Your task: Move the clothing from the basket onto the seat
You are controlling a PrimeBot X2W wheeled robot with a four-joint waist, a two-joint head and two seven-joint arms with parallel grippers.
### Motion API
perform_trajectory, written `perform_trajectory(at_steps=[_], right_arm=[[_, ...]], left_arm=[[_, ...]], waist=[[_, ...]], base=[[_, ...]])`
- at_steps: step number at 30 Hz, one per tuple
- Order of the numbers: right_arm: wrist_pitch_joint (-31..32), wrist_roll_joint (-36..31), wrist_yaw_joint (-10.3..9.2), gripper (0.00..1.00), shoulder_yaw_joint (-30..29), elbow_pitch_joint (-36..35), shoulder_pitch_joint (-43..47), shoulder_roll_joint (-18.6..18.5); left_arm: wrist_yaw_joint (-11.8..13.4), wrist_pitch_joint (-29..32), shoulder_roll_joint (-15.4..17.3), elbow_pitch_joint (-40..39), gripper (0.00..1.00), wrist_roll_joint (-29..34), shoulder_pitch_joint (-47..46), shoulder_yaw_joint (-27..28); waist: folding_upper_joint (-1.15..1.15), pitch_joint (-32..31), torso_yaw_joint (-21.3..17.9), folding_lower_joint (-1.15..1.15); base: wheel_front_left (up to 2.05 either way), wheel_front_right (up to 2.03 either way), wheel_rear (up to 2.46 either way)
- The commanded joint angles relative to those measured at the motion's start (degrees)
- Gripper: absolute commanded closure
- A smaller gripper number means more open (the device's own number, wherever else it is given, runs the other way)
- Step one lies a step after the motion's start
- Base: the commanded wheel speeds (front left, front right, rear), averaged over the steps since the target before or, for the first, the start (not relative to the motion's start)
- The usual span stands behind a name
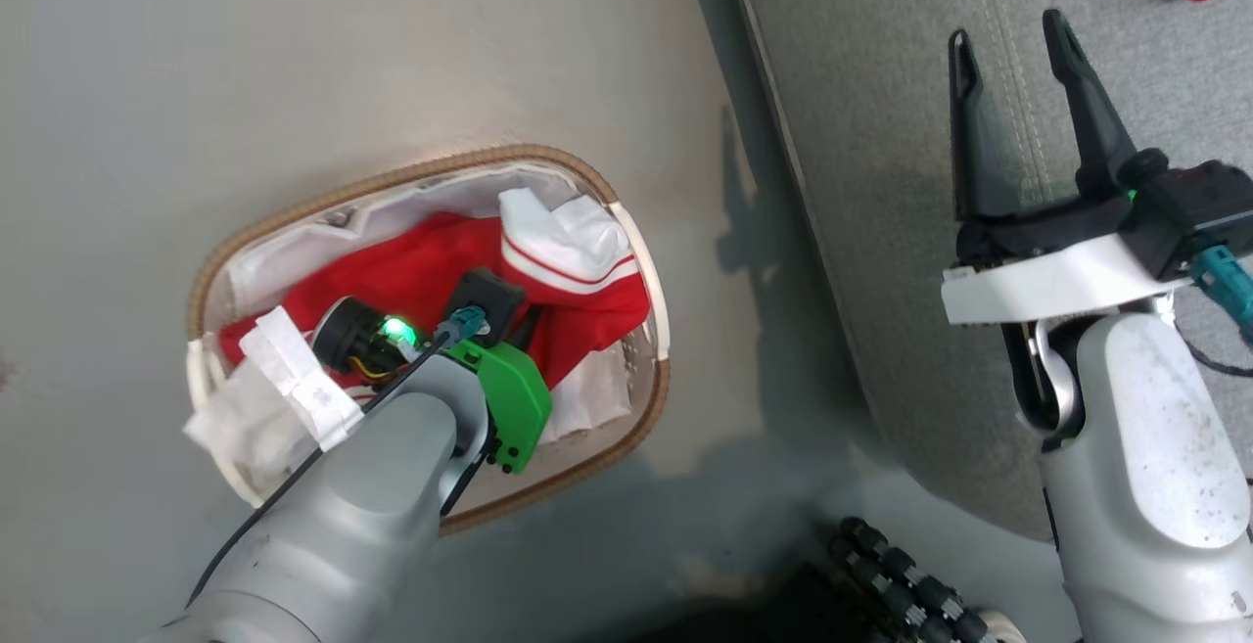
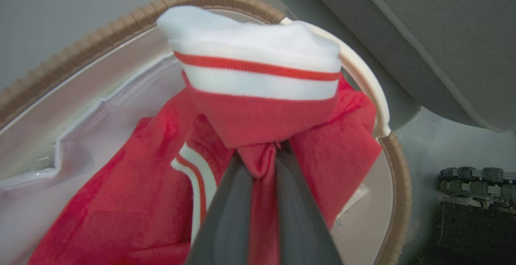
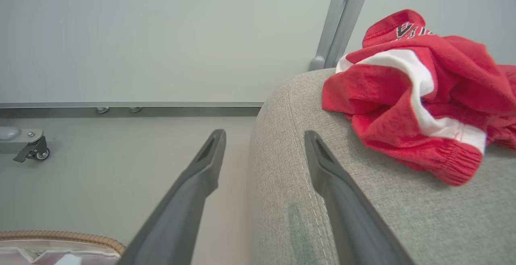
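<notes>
Clothing (image 2: 262, 122) between left jaws, seemingly pinched

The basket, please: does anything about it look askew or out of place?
The white liner is bunched and spills over the rim of the basket at the head view's lower left, instead of lying flat inside. Nothing else stands out.

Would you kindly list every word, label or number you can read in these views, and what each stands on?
No text reads clearly.
Dark and white lettering on the red garment lying on the seat: folded and blurred, unreadable.
White tape on the left forearm: any print too faint to read.
Striped clothing in the basket: no text shows.
</notes>
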Motion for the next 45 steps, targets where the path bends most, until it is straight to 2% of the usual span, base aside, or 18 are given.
perform_trajectory(at_steps=[1,11,17,23,34,45], right_arm=[[-0.11,-0.96,-0.08,0.0,-0.24,0.7,1.7,-0.24],[-0.12,-3.21,-0.08,0.0,0.03,4.41,8.25,-0.25],[-0.11,-3.05,-0.08,0.0,1.04,6.25,12.54,-0.24],[-0.11,-2.49,-0.08,0.0,3.0,7.45,15.74,-0.24],[-0.11,-1.31,-0.08,0.0,6.69,8.58,17.66,-0.24],[-0.11,-1.47,-0.08,0.0,11.06,9.46,15.77,-0.22]], left_arm=[[-0.17,-0.27,0.48,-1.74,1.0,0.51,1.25,0.63],[0.24,-0.27,3.53,-14.32,1.0,4.38,6.2,5.23],[0.08,-0.27,5.42,-20.71,1.0,6.32,7.92,6.97],[-0.06,-0.26,7.97,-25.94,1.0,7.93,5.42,6.77],[-0.11,3.69,11.0,-34.39,1.0,7.8,-3.17,6.85],[0.09,6.14,9.05,-37.46,1.0,8.7,-9.4,6.24]], waist=[[0.0,-7.52,4.96,0.0],[0.0,-21.69,9.34,0.0],[0.0,-30.0,10.14,0.0],[0.0,-36.12,10.14,0.0],[0.0,-41.35,9.98,0.0],[0.0,-42.8,10.22,0.0]], base=[[0.0,0.0,0.0],[0.0,0.0,0.0],[0.0,0.0,0.0],[0.0,0.0,0.0],[0.0,0.0,0.0],[0.0,0.0,0.0]])
